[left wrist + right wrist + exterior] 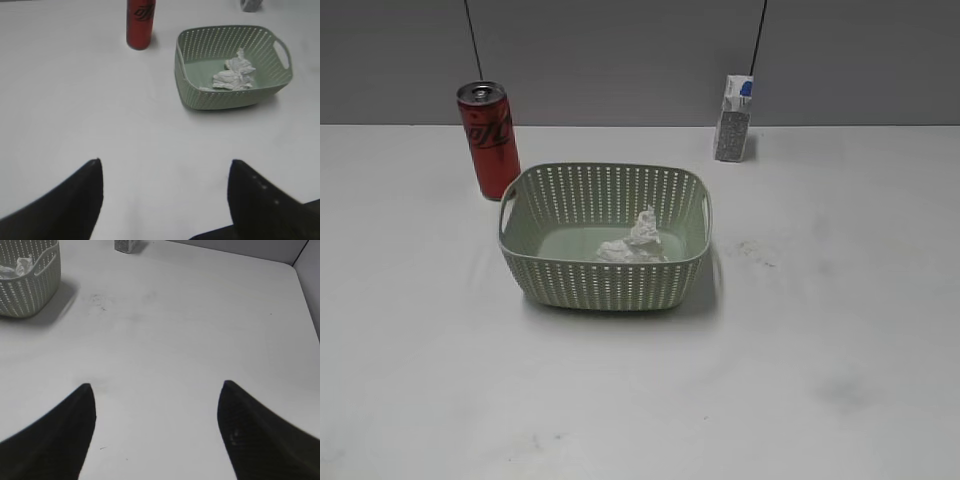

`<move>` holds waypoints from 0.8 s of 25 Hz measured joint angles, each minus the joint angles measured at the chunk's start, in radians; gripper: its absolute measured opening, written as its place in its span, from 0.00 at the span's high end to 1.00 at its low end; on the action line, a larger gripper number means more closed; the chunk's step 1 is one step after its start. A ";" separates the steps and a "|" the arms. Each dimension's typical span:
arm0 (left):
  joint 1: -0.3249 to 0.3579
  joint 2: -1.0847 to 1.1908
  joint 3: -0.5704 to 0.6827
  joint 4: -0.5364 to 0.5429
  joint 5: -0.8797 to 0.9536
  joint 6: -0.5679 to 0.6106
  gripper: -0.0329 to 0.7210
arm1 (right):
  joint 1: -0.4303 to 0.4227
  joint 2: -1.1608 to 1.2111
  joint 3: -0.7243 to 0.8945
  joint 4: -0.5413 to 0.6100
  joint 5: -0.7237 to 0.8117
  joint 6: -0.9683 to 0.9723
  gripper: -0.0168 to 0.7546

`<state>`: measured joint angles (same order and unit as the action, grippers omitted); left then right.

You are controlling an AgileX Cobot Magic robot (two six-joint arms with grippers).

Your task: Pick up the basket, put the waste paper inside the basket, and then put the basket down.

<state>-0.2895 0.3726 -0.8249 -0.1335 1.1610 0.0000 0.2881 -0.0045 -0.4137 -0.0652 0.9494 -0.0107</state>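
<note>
The pale sage-green basket (pixel 605 285) stands on the white table, mid-left in the exterior view. Crumpled white waste paper (pixel 635 242) lies inside it. The basket also shows in the left wrist view (pixel 227 97) with the waste paper (pixel 234 75) in it, and at the top left of the right wrist view (pixel 30 287). My left gripper (pixel 165 162) is open and empty, over bare table well short of the basket. My right gripper (pixel 156 385) is open and empty, over bare table to the right of the basket. Neither gripper shows in the exterior view.
A red soda can (pixel 488 140) stands upright behind the basket's left corner, also in the left wrist view (pixel 140 23). A small white-and-grey carton with a blue cap (pixel 733 118) stands at the back right. The table's right edge and wall (pixel 307 270) show in the right wrist view.
</note>
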 joint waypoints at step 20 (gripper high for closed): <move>0.001 -0.362 0.325 -0.002 -0.128 0.081 0.21 | 0.000 -0.001 0.000 0.006 -0.002 -0.003 0.24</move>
<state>-0.2883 0.0101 -0.4996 -0.1350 1.0331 0.0813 0.2881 -0.0053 -0.4137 -0.0592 0.9473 -0.0140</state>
